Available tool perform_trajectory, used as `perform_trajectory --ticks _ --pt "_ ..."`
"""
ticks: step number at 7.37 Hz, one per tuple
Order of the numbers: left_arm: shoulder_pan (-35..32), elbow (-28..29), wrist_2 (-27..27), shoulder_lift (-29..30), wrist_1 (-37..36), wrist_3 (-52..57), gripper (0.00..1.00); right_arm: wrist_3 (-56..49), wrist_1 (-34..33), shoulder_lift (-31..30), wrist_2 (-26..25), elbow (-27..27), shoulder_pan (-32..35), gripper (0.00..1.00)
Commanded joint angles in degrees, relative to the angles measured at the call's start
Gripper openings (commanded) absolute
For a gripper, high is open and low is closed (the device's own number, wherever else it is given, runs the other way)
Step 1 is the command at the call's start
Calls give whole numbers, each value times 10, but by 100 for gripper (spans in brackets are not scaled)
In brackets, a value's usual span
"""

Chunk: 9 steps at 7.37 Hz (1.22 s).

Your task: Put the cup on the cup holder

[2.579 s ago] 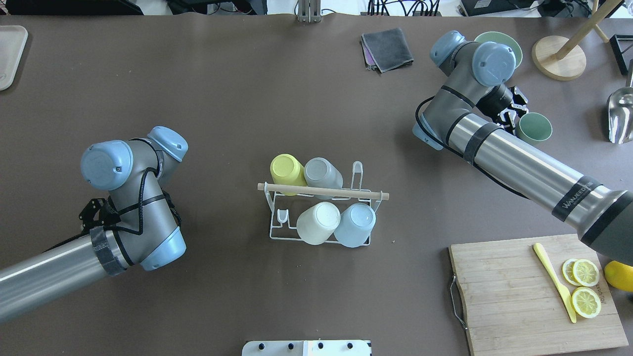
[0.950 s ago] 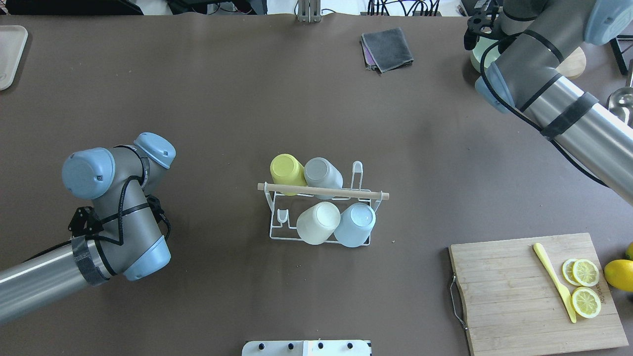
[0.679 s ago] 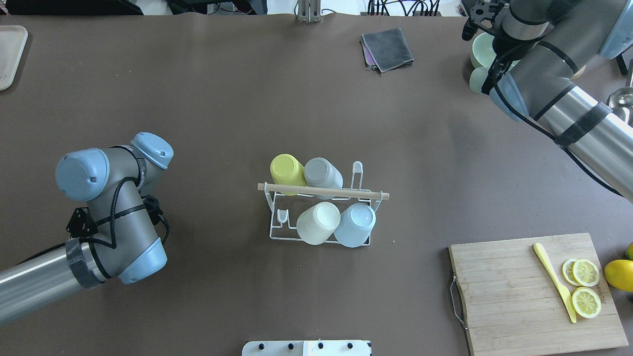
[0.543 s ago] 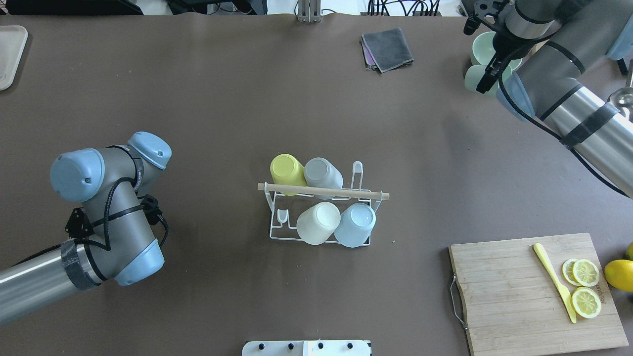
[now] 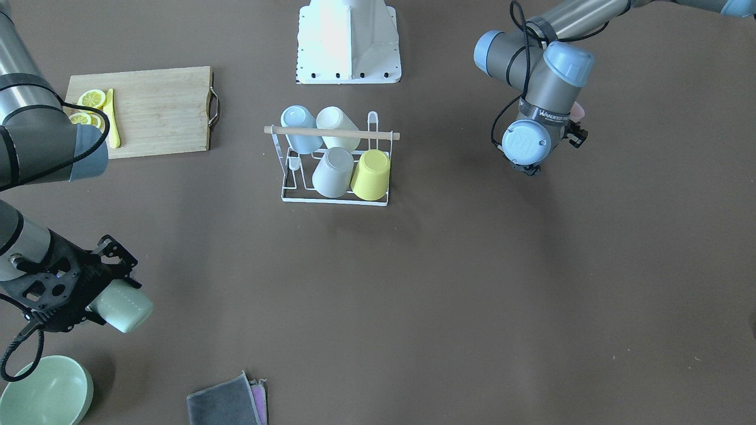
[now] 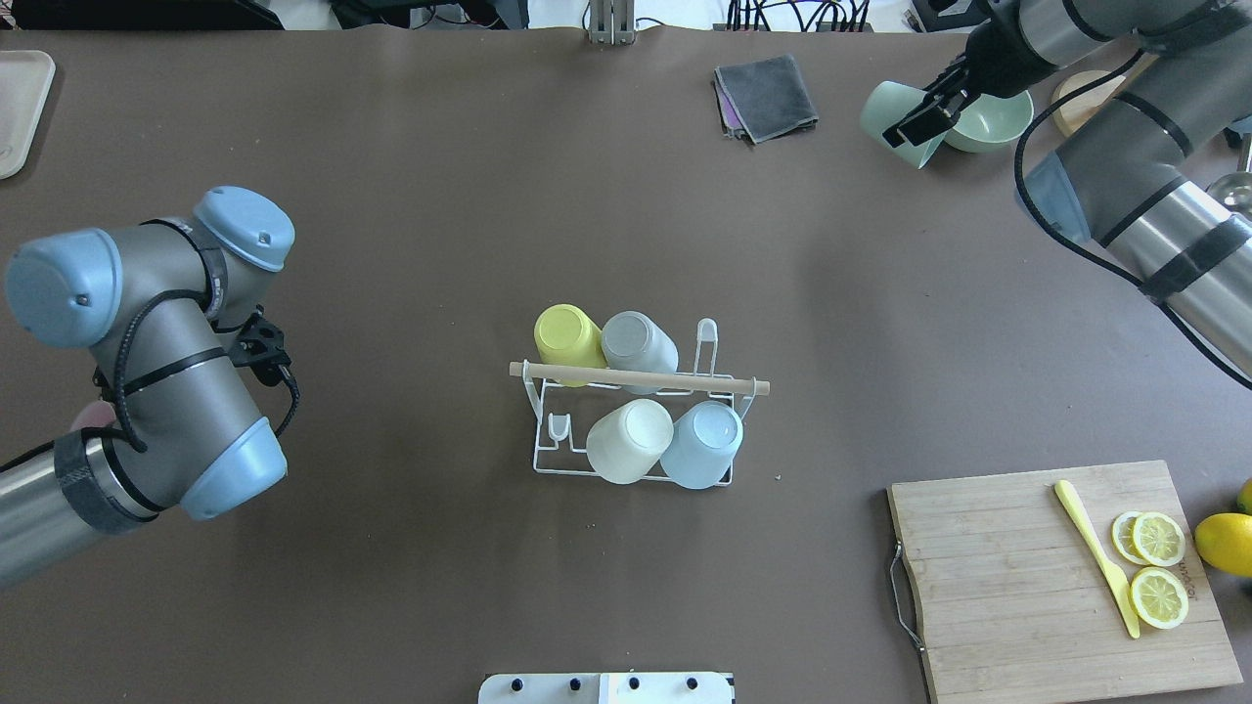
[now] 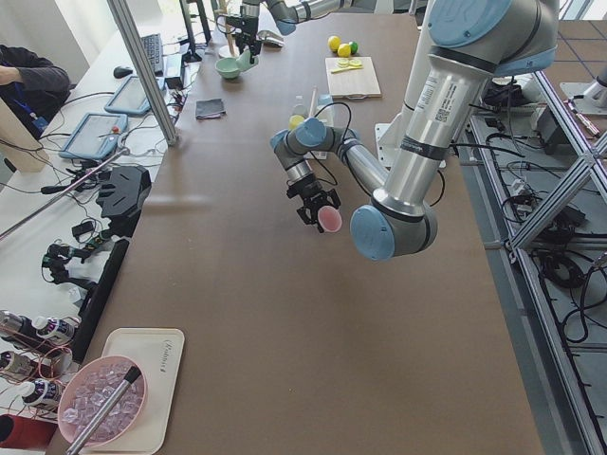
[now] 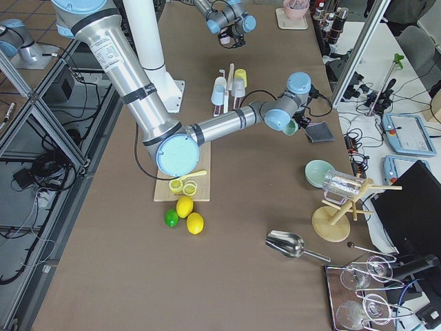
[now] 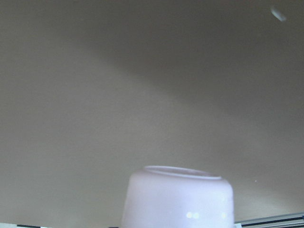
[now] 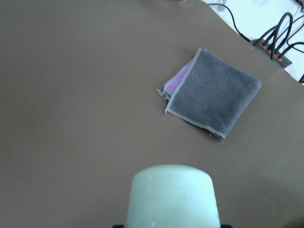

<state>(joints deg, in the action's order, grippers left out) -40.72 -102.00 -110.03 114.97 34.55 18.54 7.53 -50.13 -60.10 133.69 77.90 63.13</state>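
Observation:
The white wire cup holder (image 6: 636, 378) with a wooden rod stands mid-table and carries a yellow (image 6: 567, 337), a grey (image 6: 638, 344), a cream (image 6: 628, 440) and a light blue cup (image 6: 702, 445), all upside down. It also shows in the front view (image 5: 331, 133). My right gripper (image 6: 910, 115) is shut on a pale green cup (image 5: 123, 307), held on its side above the far right of the table. The right wrist view shows this cup (image 10: 172, 194). My left gripper (image 7: 322, 210) is shut on a pink cup (image 9: 178, 197), held above the table's left side.
A grey cloth (image 6: 766, 96) lies at the back. A green bowl (image 6: 993, 122) and a wooden stand (image 6: 1081, 98) sit behind the right gripper. A cutting board (image 6: 1027, 587) with lemon slices and a yellow knife lies front right. A tray (image 6: 15, 108) is at the far left.
My right gripper has taken the green cup off the table and carried it back and to the left. My left arm has risen and moved left.

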Motion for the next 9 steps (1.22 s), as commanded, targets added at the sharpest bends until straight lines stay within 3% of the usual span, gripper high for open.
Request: perform_trajectory --ticks 1,2,4,5,7,8,9 --pt "-47 -28 91 10 14 71 27 118 182 -31 4 -1 2 8" --pt "-60 -30 116 15 52 104 27 146 227 -30 -1 -3 1 8" --pt "-67 -36 119 16 80 127 23 155 248 -23 -8 15 0 9" --pt "-80 -38 119 11 134 134 23 157 293 -20 -37 10 -18 9" --pt "-92 -38 119 15 183 141 23 287 451 -28 -148 1 -88 8" --pt "-94 -39 119 20 211 141 23 303 494 -34 -188 1 -102 7" --pt "-96 -42 128 20 240 140 23 314 526 -35 -192 3 -103 5"
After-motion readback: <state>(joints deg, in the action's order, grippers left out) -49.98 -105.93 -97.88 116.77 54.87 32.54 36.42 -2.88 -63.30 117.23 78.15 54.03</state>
